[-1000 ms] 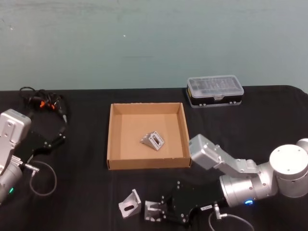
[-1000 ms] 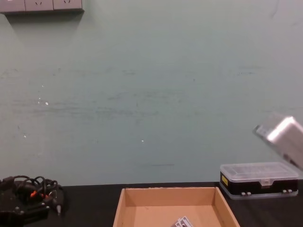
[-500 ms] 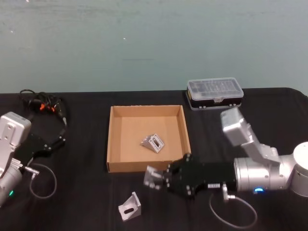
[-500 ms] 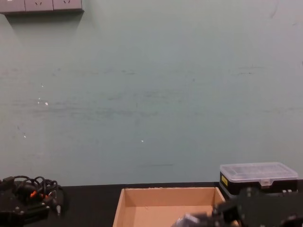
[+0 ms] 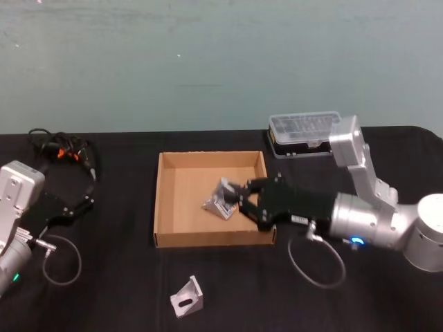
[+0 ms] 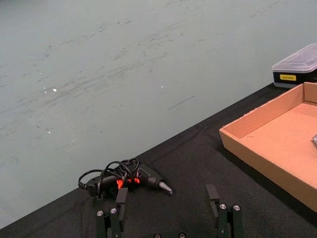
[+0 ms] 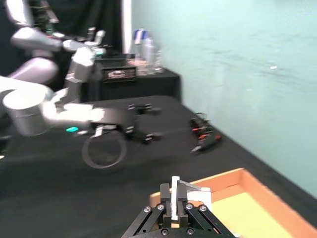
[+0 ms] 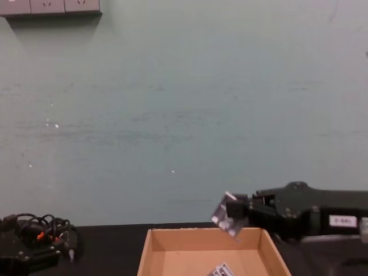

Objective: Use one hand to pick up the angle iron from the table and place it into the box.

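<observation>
While right end effector (image 5: 237, 192), level over box (image 5: 160, 202), clamps angle iron (image 8: 227, 214), left arm (image 5: 21, 200) idles.

The matte black table (image 5: 118, 290) bears a shallow tan cardboard box (image 5: 208, 239) at its middle, a clear-lidded black plastic case (image 5: 304, 128) far right, a black corded tool (image 5: 62, 149) far left and a silver angle iron (image 5: 187, 297) near the front.

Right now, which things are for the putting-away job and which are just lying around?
Job: right tool; held angle iron; loose angle iron on the table; boxed angle iron; box.
Lying about: clear-lidded case; corded hot glue gun; parked left tool.
</observation>
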Motion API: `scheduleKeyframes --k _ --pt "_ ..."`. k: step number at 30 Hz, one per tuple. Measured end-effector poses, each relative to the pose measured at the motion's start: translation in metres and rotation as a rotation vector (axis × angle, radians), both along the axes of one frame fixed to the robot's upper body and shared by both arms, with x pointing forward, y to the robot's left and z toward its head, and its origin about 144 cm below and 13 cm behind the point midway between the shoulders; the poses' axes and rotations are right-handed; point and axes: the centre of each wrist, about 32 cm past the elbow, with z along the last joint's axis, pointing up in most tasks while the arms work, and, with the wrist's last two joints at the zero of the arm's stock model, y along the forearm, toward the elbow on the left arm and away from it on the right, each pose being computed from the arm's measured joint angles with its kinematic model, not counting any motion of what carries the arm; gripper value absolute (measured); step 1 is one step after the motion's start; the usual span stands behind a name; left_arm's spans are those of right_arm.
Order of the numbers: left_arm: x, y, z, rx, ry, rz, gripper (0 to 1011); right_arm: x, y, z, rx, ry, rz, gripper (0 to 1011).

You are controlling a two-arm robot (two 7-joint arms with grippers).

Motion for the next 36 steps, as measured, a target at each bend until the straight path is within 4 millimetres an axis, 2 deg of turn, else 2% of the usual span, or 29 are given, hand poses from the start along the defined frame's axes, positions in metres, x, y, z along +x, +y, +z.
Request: scheduleKeyframes --k 9,22,36 --pt "0.0 0.0 0.0 0.0 0.0 0.0 1000 0.023 0.015 -0.001 0.011 0.024 -0.147 78" --pt "0.0 0.0 0.0 0.0 0.0 0.0 1000 0.053 0.03 -0.01 -0.011 0.118 -0.244 78" --pt "0.0 0.0 0.0 0.0 0.0 0.0 1000 0.069 0.038 -0.021 -0.061 0.196 -0.276 78"
